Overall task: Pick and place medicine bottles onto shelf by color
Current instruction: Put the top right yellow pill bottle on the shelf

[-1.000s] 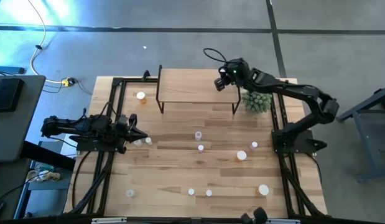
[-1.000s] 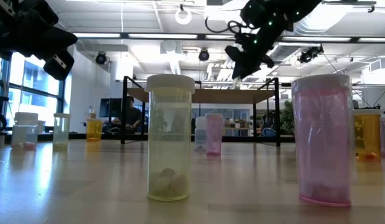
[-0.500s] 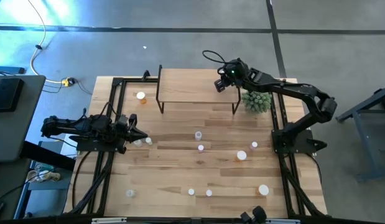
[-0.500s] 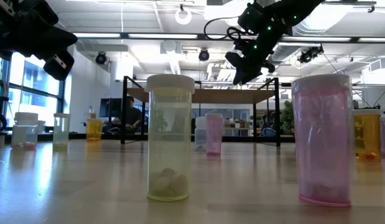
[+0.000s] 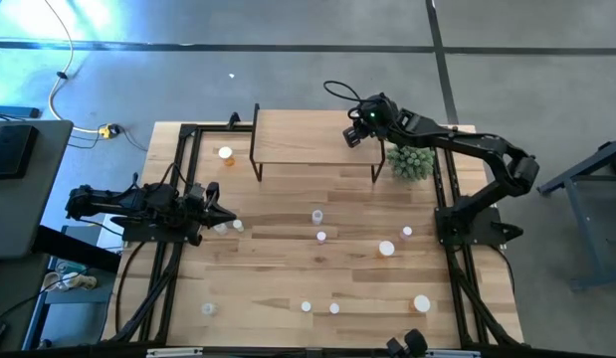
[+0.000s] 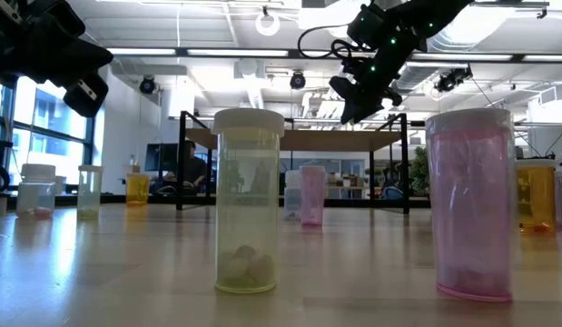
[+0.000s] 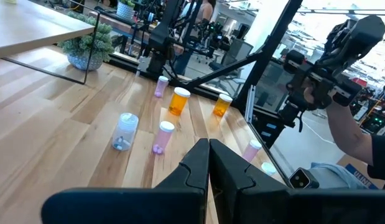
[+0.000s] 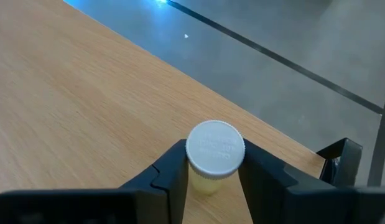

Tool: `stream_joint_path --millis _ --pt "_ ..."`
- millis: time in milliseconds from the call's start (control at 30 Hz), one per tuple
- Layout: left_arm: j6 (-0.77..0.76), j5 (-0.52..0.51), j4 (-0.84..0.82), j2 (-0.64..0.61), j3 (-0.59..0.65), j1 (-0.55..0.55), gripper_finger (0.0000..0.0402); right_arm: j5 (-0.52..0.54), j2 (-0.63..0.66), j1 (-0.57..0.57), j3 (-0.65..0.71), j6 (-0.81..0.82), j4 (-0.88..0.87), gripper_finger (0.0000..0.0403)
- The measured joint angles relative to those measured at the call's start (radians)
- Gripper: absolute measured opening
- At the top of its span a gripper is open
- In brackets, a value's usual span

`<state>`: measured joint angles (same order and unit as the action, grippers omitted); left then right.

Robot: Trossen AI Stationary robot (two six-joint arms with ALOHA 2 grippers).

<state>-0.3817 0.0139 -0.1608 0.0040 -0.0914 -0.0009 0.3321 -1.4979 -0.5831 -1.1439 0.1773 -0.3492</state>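
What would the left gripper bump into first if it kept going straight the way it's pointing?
Probably the right arm's base across the table: the shut left gripper points nearly level and would pass above the bottles. Depth is hard to judge, so it might slip past the base.

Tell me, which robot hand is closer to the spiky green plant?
The right gripper, over the shelf just beside the plant. The left gripper is far across the table.

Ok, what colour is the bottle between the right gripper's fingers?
Pale yellow-green bottle with a white cap; clearest in the right wrist view.
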Motion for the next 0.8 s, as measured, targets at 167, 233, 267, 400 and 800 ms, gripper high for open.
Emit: stream_joint_path --millis 167,233,267,400,800 --pt "0.000 0.000 0.000 0.000 0.000 0.000 0.0001 0.000 0.000 0.000 0.000 -0.001 0.002 0.0158" --pt "0.000 0.000 0.000 0.000 0.000 0.000 0.0001 0.000 0.000 0.000 0.000 -0.002 0.005 0.0168" --pt "0.000 0.000 0.000 0.000 0.000 0.000 0.0001 0.000 0.000 0.000 0.000 -0.002 0.009 0.0173" --pt "0.000 0.000 0.000 0.000 0.000 0.000 0.0001 0.000 0.000 0.000 0.000 -0.002 0.016 0.0183" --pt "0.000 0.000 0.000 0.000 0.000 0.000 0.0001 -0.003 0.003 0.000 -0.013 -0.020 0.001 0.0186"
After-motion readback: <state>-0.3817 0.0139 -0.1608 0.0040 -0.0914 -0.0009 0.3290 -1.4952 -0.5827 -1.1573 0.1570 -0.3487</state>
